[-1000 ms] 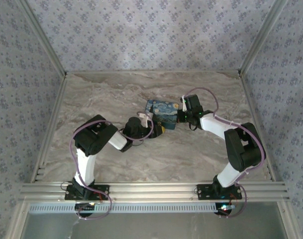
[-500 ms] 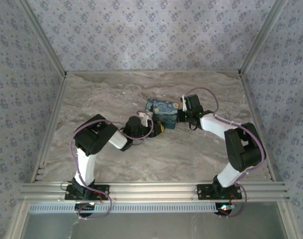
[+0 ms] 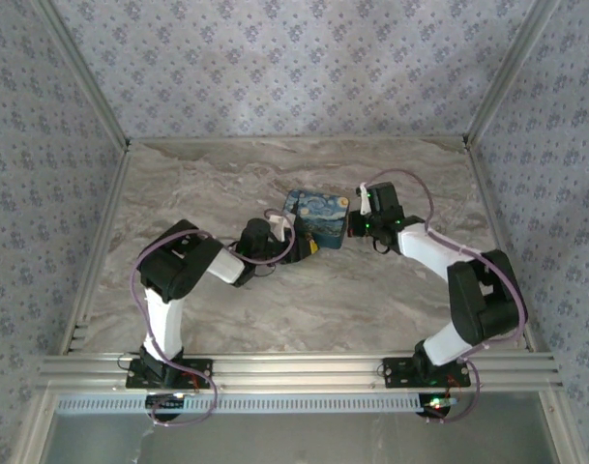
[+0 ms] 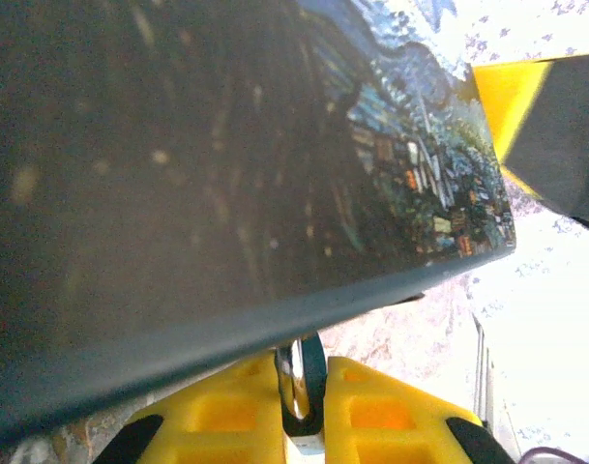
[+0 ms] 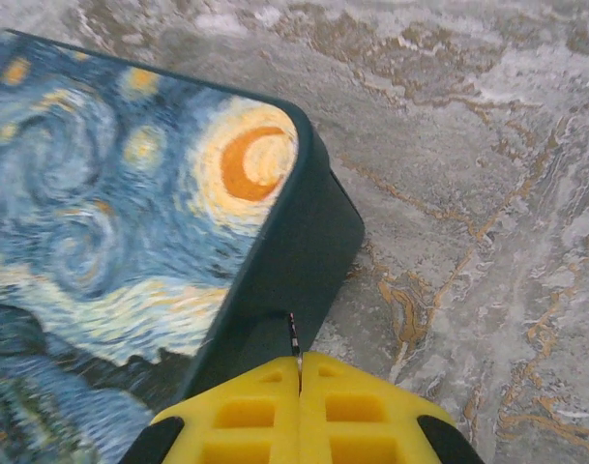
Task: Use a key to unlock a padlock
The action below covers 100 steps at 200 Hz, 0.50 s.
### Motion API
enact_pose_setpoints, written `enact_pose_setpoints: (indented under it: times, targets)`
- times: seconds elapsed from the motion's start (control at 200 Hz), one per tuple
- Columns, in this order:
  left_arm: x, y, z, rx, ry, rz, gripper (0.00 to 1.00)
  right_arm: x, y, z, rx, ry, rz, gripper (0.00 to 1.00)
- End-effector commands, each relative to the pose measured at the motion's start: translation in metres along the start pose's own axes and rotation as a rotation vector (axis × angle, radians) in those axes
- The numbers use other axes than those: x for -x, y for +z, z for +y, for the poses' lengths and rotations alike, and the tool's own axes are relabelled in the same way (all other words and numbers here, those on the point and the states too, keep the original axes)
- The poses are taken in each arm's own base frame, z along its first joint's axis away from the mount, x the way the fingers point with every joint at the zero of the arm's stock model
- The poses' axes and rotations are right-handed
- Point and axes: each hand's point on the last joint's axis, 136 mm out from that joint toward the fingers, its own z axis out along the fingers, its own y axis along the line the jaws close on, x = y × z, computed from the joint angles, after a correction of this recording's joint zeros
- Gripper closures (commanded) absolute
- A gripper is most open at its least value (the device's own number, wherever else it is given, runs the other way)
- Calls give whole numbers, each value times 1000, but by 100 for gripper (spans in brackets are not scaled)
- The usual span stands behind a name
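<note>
Left end effector [image 4: 301, 385] clamped on metal loop [image 4: 292, 372], possibly a shackle. Right end effector [image 5: 299, 379] clamped on key [image 5: 293, 338], tip at painted box [image 5: 130, 213].

Grey-brown marbled tabletop [image 3: 371, 309], evenly lit. Walls [image 3: 294, 68] on left, right and far sides papered in pale blue floral print. Aluminium posts [image 3: 83, 72] at far corners; aluminium rail [image 3: 294, 367] along near edge.

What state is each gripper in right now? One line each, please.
Left gripper: closed on a metal loop, probably the padlock's shackle.
Right gripper: closed on a thin key, seen edge-on.
</note>
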Motion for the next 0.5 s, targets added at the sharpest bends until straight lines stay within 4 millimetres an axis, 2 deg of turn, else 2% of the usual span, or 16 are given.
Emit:
enact_pose_setpoints:
  times: [0.0, 0.36, 0.495]
  targets:
    - [-62, -6, 37, 153, -320, 259, 88, -5, -18, 12, 78, 15, 4, 100]
    - [-28, -5, 1, 182, -361, 269, 88, -23, -77, 37, 296, 80, -95, 100]
    - [-17, -7, -9, 214, -362, 258, 88, -32, -90, 44, 372, 98, -107, 100]
